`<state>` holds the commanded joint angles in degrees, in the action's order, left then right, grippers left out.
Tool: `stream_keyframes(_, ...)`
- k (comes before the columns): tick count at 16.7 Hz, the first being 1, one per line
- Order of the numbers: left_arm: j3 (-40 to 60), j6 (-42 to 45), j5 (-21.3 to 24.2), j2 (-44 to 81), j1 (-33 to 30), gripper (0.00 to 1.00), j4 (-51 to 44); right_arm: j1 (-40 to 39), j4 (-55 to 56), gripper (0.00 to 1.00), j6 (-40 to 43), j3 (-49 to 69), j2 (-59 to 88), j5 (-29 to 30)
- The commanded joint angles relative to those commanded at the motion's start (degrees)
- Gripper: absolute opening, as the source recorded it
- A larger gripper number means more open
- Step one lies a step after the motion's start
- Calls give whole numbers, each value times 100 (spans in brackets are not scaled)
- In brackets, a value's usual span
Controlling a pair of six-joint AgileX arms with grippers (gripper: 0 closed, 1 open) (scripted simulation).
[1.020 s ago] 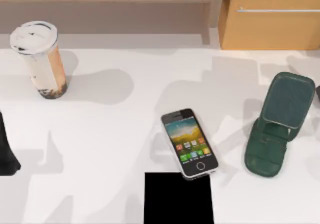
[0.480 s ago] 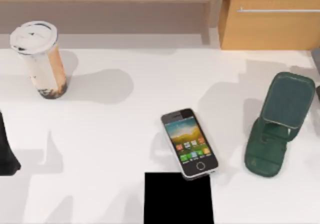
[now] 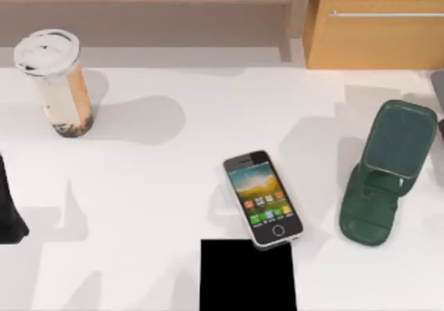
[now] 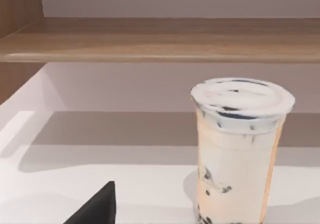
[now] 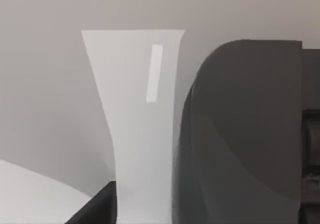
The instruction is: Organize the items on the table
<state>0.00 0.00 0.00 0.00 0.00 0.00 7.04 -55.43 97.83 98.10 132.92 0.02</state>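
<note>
The phone [image 3: 263, 198] lies mid-desk, long axis toward the front edge, nearer the right arm, whose pincer opening I cannot tell.

Smooth, matt white worktop [image 3: 173, 186] across the whole scene. The silver-edged smartphone [image 3: 262, 198] shows a glossy glass screen inside a shiny metal-looking rim. The tan-and-cream drink cup [image 3: 55, 82] looks like clear, smooth plastic under a white plastic lid. The dark green phone stand [image 3: 385, 172] has a dull, faintly textured finish. The black square pad [image 3: 248, 275] is flat matt. The tan cabinet [image 3: 374, 40] is wood-grained, its handle [image 3: 386, 14] brushed metal.
</note>
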Motion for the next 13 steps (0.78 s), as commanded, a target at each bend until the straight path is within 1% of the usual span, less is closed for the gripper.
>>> stream_keyframes(12,0,0,0,0,0,100,0,0,0,2,0,0,0,0)
stream_keyframes(13,0,0,0,0,0,100,0,0,0,0,0,0,0,0)
